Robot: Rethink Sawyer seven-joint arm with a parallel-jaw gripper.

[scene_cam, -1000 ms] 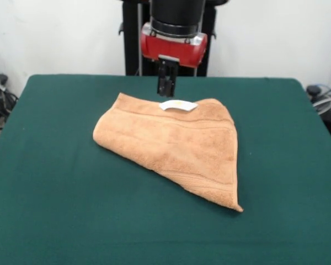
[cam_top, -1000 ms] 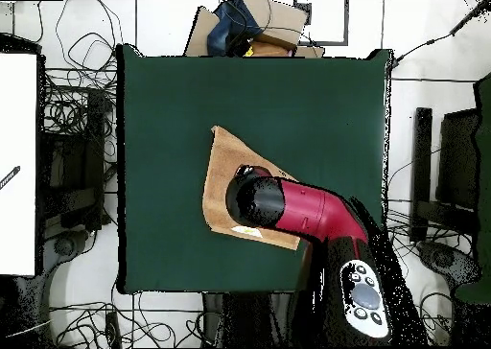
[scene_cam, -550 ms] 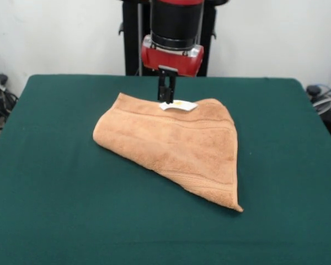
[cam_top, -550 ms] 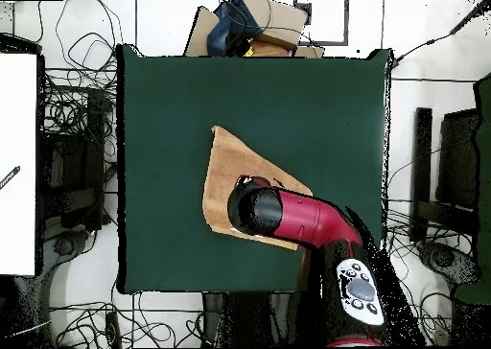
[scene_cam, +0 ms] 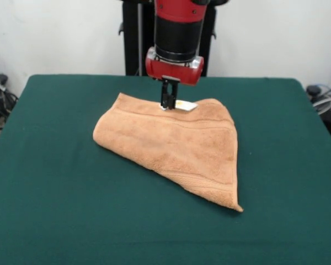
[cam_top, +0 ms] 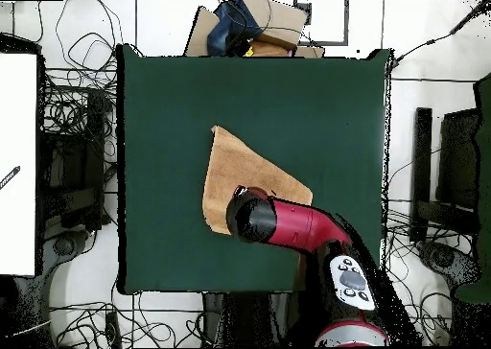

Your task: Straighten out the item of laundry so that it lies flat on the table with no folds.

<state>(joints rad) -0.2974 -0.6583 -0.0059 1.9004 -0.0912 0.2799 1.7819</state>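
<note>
The item of laundry (scene_cam: 171, 143), a tan terry towel, lies folded over on itself in a rough triangle on the green table (scene_cam: 55, 193). One pointed corner reaches toward the front right. A small white tag (scene_cam: 187, 105) sits on its far edge. My gripper (scene_cam: 167, 105) hangs straight down with its tip above the towel's far edge, just left of the tag. In the overhead view the red arm's wrist (cam_top: 254, 218) covers the gripper and the part of the towel (cam_top: 240, 168) nearest the robot.
Wide green table surface (cam_top: 316, 105) surrounds the towel on all sides. Cables, boxes and stands (cam_top: 251, 24) lie on the floor outside the table's edges.
The gripper has come down but is still a little above the towel's far edge, beside the tag. The towel has not moved.
</note>
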